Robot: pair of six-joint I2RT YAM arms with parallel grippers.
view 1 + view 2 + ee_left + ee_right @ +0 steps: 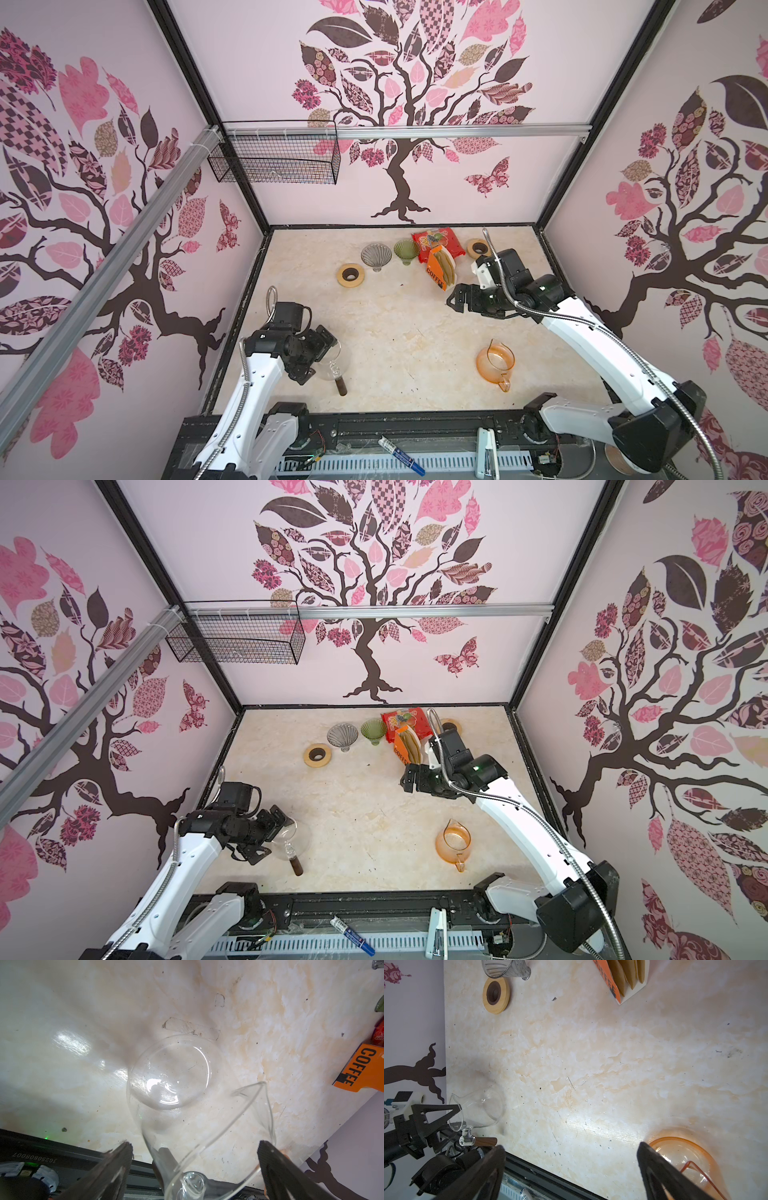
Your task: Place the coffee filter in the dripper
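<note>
Brown coffee filters (446, 266) stand in an orange holder marked COFFEE (436, 276) at the back right; the right wrist view shows the filters (627, 972) too. A clear ribbed dripper (376, 254) and a green dripper (406, 250) stand left of the holder, both empty. My right gripper (453, 298) hovers open just in front of the holder, nothing between its fingers (654, 1167). My left gripper (321, 356) is open at the front left, its jaws either side of the rim of a clear glass carafe (176, 1076).
A wooden ring (351, 274) lies left of the drippers, another wooden ring (478, 248) behind the right arm. A red snack packet (438, 244) lies behind the holder. An orange carafe (495, 361) stands front right. A wire basket (274, 158) hangs on the back wall.
</note>
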